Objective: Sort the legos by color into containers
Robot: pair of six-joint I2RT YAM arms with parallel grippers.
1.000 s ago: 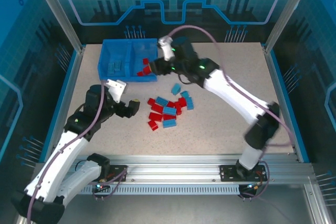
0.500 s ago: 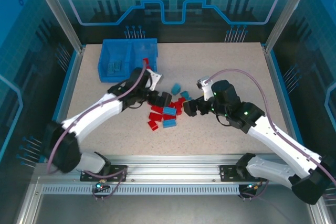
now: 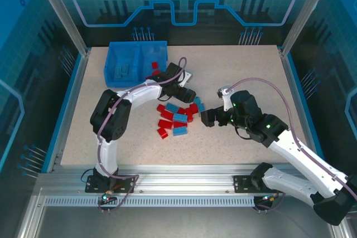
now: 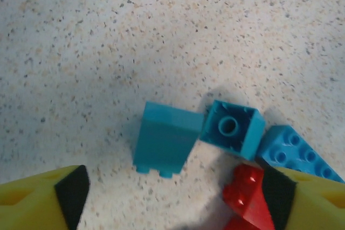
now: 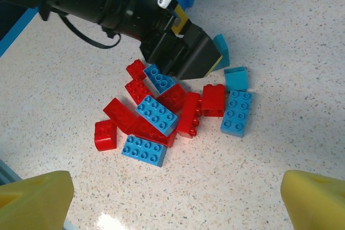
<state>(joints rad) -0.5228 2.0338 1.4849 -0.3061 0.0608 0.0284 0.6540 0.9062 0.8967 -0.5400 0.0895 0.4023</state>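
The legos lie in a loose pile (image 3: 177, 116) of red and light blue bricks at mid-table. My left gripper (image 3: 188, 94) hovers open over the pile's far edge. In its wrist view a teal sloped brick (image 4: 164, 138) and an upturned teal square brick (image 4: 233, 129) lie just beyond the fingers (image 4: 70, 195), with a red brick (image 4: 247, 189) by the right pad. My right gripper (image 3: 207, 118) stands open to the right of the pile, looking at the bricks (image 5: 156, 114) and the left gripper (image 5: 186, 52). The blue bin (image 3: 135, 48) holds light blue bricks (image 3: 121, 71) left and red ones (image 3: 155, 69) right.
The bin stands at the table's back left, near the left frame post (image 3: 83, 51). The left arm (image 3: 131, 98) arches between the bin and the pile. Bare speckled tabletop (image 3: 251, 71) stretches to the right and in front of the pile.
The left gripper has swung from the pile's left side up to its far edge, over the teal bricks. The right gripper has backed down and right from the bin.
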